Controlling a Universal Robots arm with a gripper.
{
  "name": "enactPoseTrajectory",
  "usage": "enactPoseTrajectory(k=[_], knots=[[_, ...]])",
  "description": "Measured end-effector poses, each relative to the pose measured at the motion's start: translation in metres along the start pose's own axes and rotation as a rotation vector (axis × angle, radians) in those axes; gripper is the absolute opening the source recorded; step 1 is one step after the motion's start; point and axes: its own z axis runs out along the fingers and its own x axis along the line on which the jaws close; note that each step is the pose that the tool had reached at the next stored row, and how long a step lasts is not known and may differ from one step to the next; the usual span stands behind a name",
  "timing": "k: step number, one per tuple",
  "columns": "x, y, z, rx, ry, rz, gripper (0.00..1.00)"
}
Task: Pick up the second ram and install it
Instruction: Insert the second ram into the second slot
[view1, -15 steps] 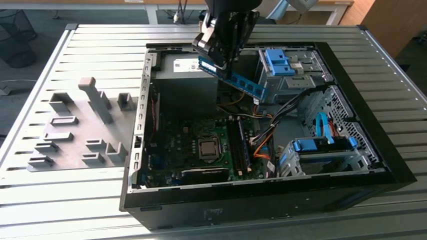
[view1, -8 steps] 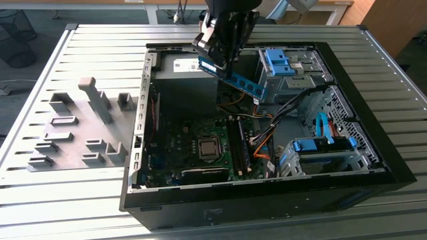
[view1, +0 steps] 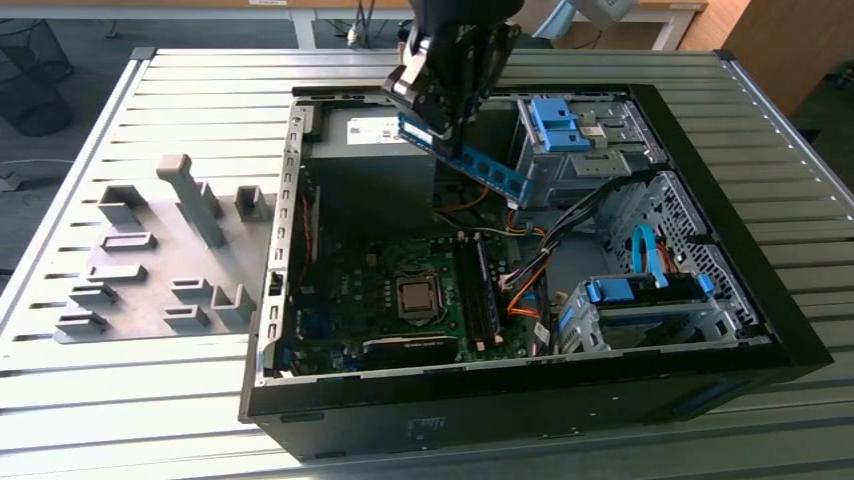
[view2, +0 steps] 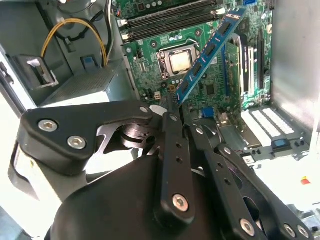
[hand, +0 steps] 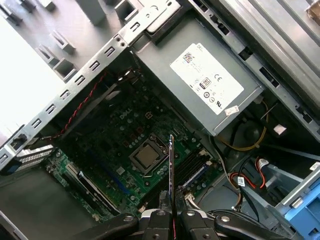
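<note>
Above the open computer case (view1: 287, 200) in the exterior view, I see the gripper (view1: 447, 125) suspended over the power supply (view1: 367, 130) end of the chassis, its fingers closed on the second ram (view1: 487, 168). The stick is clear of the motherboard (view1: 400, 300) and touches nothing but the fingers; it runs at a slant, its free end pointing toward the exterior view's right and reaching toward the blue drive bracket (view1: 561, 125). In the second wrist view I see the same stick (view2: 210, 50) projecting from between the black fingers (view2: 172, 145), with a row of black chips along its face and the processor socket (view2: 177, 60) beneath it in the background. The memory slots (view2: 170, 20) lie beyond the socket, well apart from the stick. In the first wrist view I see the stick edge-on as a thin dark line (hand: 171, 170) rising from between the clamped fingertips (hand: 160, 217), with the socket (hand: 146, 156) just beside that line and the labelled power supply (hand: 205, 85) farther off. The case rests on a slatted metal table (view1: 174, 400). On the exterior view's left of the case I see the grey fixture blocks (view1: 167, 260) standing on a grey plate, well apart from the gripper.
</note>
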Motion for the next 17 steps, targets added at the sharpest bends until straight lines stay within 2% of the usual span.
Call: enactPoseTrajectory(k=[17], knots=[[0.0000, 0.0001, 0.0058, -0.0004, 0.0055, 0.309, 0.14]])
